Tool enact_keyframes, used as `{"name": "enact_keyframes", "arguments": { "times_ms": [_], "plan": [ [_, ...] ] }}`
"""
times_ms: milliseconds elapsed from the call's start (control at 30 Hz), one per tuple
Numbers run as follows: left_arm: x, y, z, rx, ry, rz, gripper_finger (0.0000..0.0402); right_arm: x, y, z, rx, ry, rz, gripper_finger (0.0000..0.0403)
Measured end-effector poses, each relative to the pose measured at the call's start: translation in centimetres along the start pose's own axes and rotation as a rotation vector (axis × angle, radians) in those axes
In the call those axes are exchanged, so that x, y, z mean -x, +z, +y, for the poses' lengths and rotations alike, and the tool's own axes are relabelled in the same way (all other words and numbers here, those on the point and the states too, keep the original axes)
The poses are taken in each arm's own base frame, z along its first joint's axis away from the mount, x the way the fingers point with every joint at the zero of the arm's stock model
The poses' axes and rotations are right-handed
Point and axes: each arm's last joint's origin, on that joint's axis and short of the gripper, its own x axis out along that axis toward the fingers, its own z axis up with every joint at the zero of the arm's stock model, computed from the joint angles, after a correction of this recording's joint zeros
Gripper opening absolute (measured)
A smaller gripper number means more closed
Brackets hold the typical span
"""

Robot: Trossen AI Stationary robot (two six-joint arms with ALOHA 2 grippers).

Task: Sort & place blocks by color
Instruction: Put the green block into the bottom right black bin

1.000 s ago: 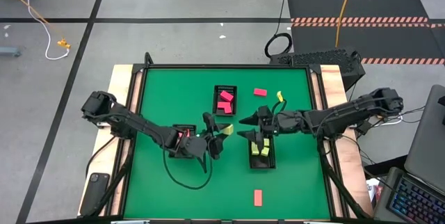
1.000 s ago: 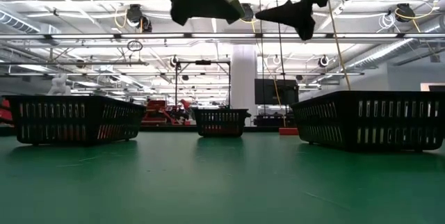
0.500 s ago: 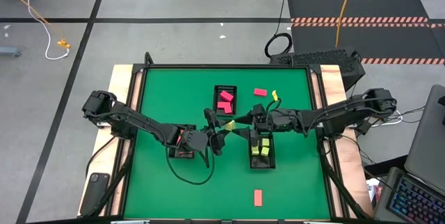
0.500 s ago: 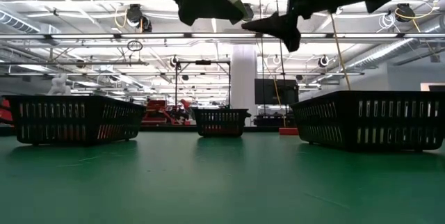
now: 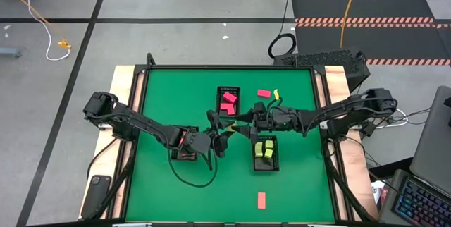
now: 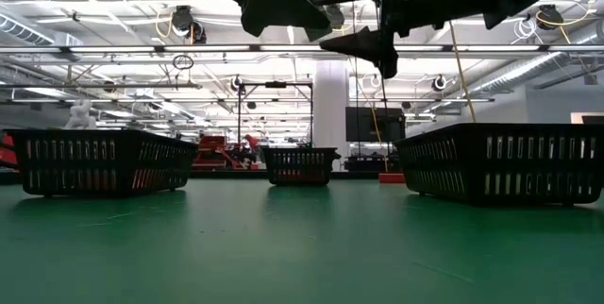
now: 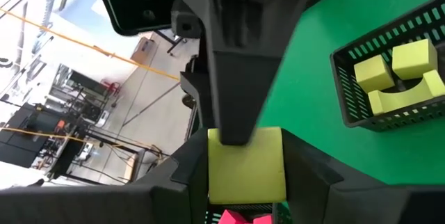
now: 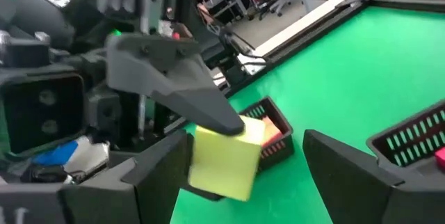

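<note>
My left gripper (image 5: pixel 225 129) hangs over the table's middle, shut on a pale yellow cube (image 5: pixel 230 126), which also shows in the left wrist view (image 7: pixel 247 165). My right gripper (image 5: pixel 240 123) has come in from the right and is open. Its fingers stand on either side of the yellow cube (image 8: pixel 226 156). Three black trays rest on the green mat: one with pink blocks (image 5: pixel 227 101), one with yellow blocks (image 5: pixel 265 149), and one with salmon blocks (image 5: pixel 185 142) under the left arm. Loose pink (image 5: pixel 263 93) and salmon (image 5: pixel 261 199) blocks lie flat on the mat. My left gripper pinches the yellow cube by two opposite faces (image 7: pixel 212 172) between its two fingers. The cube is lifted clear, high above the mat. My right gripper: one finger (image 8: pixel 163 165) stands close beside the cube and the other (image 8: pixel 351 168) is well away; whether the near finger touches, I cannot tell.
The yellow tray (image 7: pixel 396 78) lies just right of and below both grippers. In the low view the trays (image 6: pixel 99 160) (image 6: pixel 300 164) (image 6: pixel 500 160) stand along the far half, with open green mat toward the near edge. Wooden borders flank the mat.
My right gripper has moved from above the yellow tray toward the table's left and slightly up, closing in on my left gripper until its open fingers flank the yellow cube. My left gripper has kept the cube held up in about the same place.
</note>
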Motion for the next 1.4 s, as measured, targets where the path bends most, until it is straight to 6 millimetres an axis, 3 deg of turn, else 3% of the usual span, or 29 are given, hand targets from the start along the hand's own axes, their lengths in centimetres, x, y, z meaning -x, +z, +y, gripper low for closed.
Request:
{"name": "enact_keyframes", "arguments": {
  "times_ms": [300,467,600,800,1100,1200,1400],
  "plan": [
    [0.0,0.0,0.0,-0.005,0.000,0.001,0.0159,-0.6,-0.5,-0.2,-0.008,0.004,-0.005,0.0281],
    [0.0,0.0,0.0,-0.005,-0.001,0.001,0.0136,-1.0,-0.8,-0.4,-0.015,0.008,-0.004,0.0276],
    [0.0,0.0,0.0,-0.002,0.001,0.002,0.0135,-1.0,-0.8,-0.3,0.004,0.017,-0.012,0.0242],
    [0.0,-0.1,0.0,-0.008,0.004,0.008,0.0153,-1.0,-0.7,-0.3,0.035,0.023,-0.019,0.0128],
    [0.0,0.0,-0.1,-0.008,-0.004,0.005,0.0139,-1.0,-0.9,-0.4,0.085,0.075,0.042,0.0126],
    [0.0,0.0,-0.2,0.000,-0.011,0.000,0.0162,-1.0,-1.0,-0.4,0.102,0.094,0.077,0.0126],
    [0.2,0.1,-0.3,0.008,-0.017,-0.008,0.0251,-0.8,-1.4,-0.5,0.140,0.095,0.141,0.0126]
  ]
}}
